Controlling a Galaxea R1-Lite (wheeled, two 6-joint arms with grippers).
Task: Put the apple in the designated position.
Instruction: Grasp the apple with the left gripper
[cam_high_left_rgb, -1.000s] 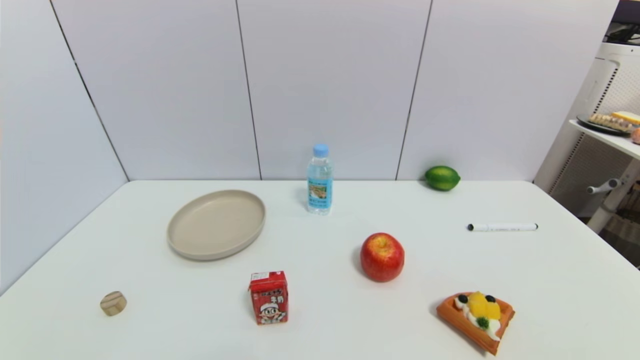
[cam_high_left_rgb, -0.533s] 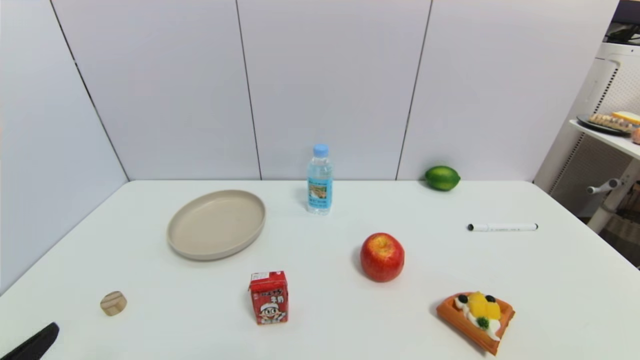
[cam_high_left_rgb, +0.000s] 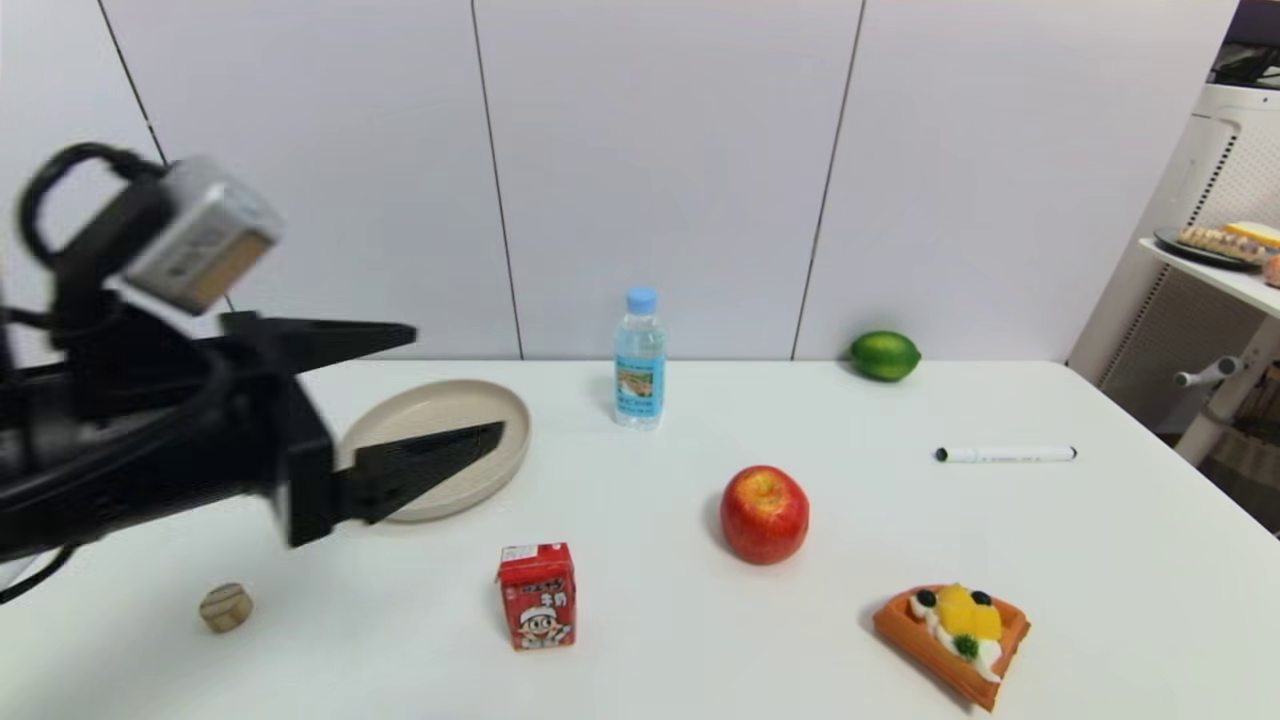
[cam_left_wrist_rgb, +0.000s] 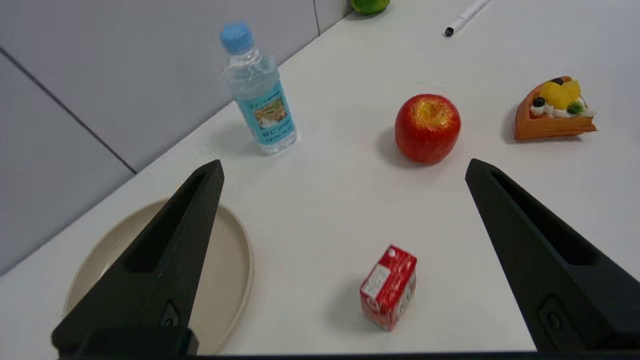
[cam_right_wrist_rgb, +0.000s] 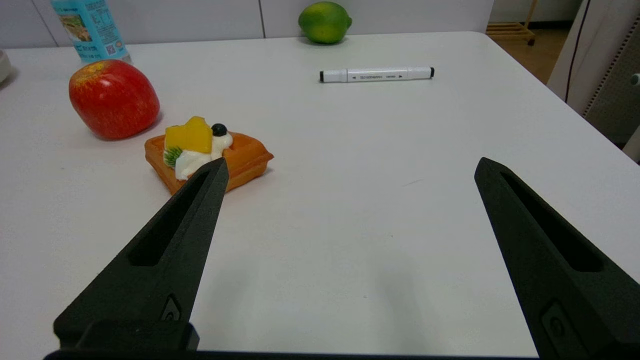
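The red apple (cam_high_left_rgb: 765, 515) with a yellowish stem dimple rests on the white table (cam_high_left_rgb: 1100, 560), right of centre. It also shows in the left wrist view, apple (cam_left_wrist_rgb: 427, 128), and in the right wrist view, apple (cam_right_wrist_rgb: 114, 98). My left gripper (cam_high_left_rgb: 458, 380) hovers open above the beige plate (cam_high_left_rgb: 445, 420), well to the left of the apple, holding nothing; in its own view the left gripper (cam_left_wrist_rgb: 344, 164) points toward the apple. My right gripper (cam_right_wrist_rgb: 351, 161) is open and empty low over the table's near right part, outside the head view. No mark shows the designated position.
A water bottle (cam_high_left_rgb: 640, 358) stands at the back centre and a green lime (cam_high_left_rgb: 884, 356) at the back right. A white marker (cam_high_left_rgb: 1005, 454), a waffle with fruit (cam_high_left_rgb: 952, 638), a red drink carton (cam_high_left_rgb: 538, 595) and a small wooden block (cam_high_left_rgb: 226, 606) lie around.
My left arm has risen from the lower left corner and swung in over the plate with its fingers apart. The apple and the other objects have not moved.
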